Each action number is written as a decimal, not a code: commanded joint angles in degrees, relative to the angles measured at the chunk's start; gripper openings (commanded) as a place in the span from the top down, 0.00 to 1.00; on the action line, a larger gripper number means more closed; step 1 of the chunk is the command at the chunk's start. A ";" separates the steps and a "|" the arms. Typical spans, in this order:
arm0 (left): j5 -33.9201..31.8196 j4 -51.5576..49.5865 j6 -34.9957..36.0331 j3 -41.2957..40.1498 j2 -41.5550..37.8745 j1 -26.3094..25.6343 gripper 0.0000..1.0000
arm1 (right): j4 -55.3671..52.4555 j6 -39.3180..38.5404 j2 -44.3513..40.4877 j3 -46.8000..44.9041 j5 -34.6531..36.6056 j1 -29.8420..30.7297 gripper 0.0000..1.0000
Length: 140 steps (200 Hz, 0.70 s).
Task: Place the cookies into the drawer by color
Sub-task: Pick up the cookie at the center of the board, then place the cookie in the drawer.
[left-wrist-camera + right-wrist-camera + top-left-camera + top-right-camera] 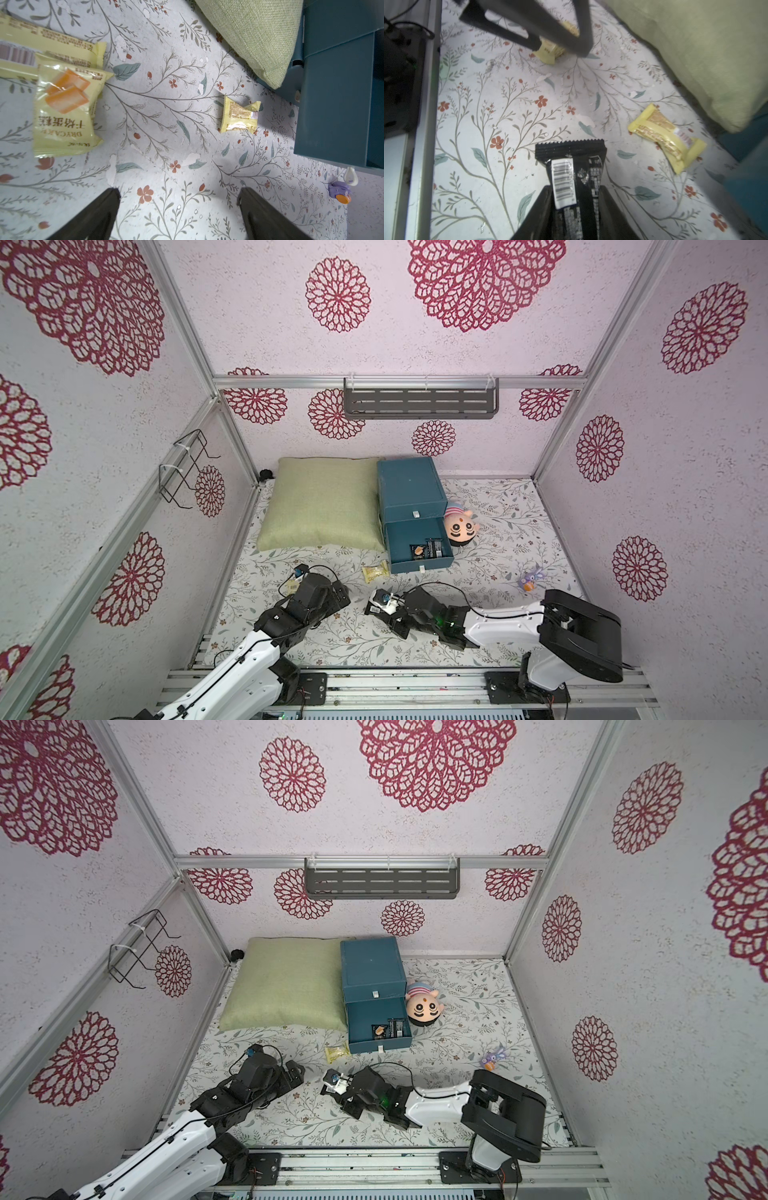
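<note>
Spreading under everything, the floral counter [490, 531] carries a green cushion [320, 506] that lies against the left flank of the teal chest of drawers [409, 485] in both top views. The chest stands at the back. Its top drawer is closed, and a drawer below it [422, 565] is pulled out toward the arms.

The left arm [249, 655] reaches in well to the front-left of the chest. Its jaws are spread wide with nothing between them, low over the counter. The right arm [503, 624] lies low in front of the chest, and its jaws are closed on a black cookie packet [571, 172] with a white barcode label. That packet juts out past the tips, a little way in front of the open drawer.

A peach plush toy [460, 529] rests just beside the chest's right flank. Two black packets [434, 549] lie inside the open drawer, toward its right side. Two yellow dry-cake packets [64, 112] overlap on the counter near the left jaws, front-left of the chest. A smaller yellow crinkly packet [376, 573] lies just beside the open drawer's front-left corner. A small purple toy [530, 580] sits well to the front-right of the chest.
</note>
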 commanded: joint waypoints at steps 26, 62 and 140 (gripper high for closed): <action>-0.06 0.57 -0.08 0.04 -0.76 0.52 0.03 | -1.94 4.94 -12.14 -1.31 4.22 -6.37 0.64; 0.50 1.93 -0.33 -0.08 0.26 0.46 0.03 | -4.11 6.43 -18.19 -0.63 6.01 -12.88 0.64; 1.19 3.87 -0.78 -0.75 1.19 0.52 0.03 | -8.06 9.68 -18.60 2.90 12.00 -22.24 0.64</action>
